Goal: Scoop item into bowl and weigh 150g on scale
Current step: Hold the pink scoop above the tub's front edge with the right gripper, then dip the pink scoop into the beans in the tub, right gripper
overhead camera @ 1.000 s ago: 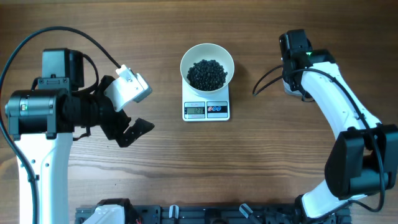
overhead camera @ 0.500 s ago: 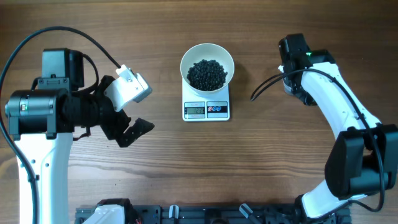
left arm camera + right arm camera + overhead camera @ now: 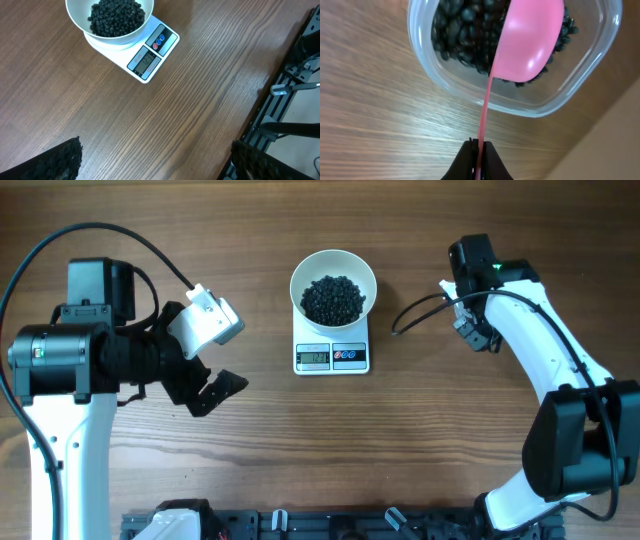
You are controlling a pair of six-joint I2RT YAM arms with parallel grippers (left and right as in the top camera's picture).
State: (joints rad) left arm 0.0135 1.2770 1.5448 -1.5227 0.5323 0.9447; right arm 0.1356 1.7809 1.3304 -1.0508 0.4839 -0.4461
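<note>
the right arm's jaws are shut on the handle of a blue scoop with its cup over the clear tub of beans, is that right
Not quite: the scoop is pink, not blue, as the right wrist view shows. The rest holds: the jaws of the right arm are shut on its handle, its cup over the clear tub of beans.

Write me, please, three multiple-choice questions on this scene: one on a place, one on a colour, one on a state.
1. Where does the bowl stand? A on the scale; B on a plate; C on bare table.
2. What colour is the scoop? A white; B pink; C black.
3. How is the right gripper? A open; B shut on the bowl; C shut on the scoop.
1 A: scale juts out beneath it. 2 B: pink above the tub. 3 C: jaws pinch its handle.
</note>
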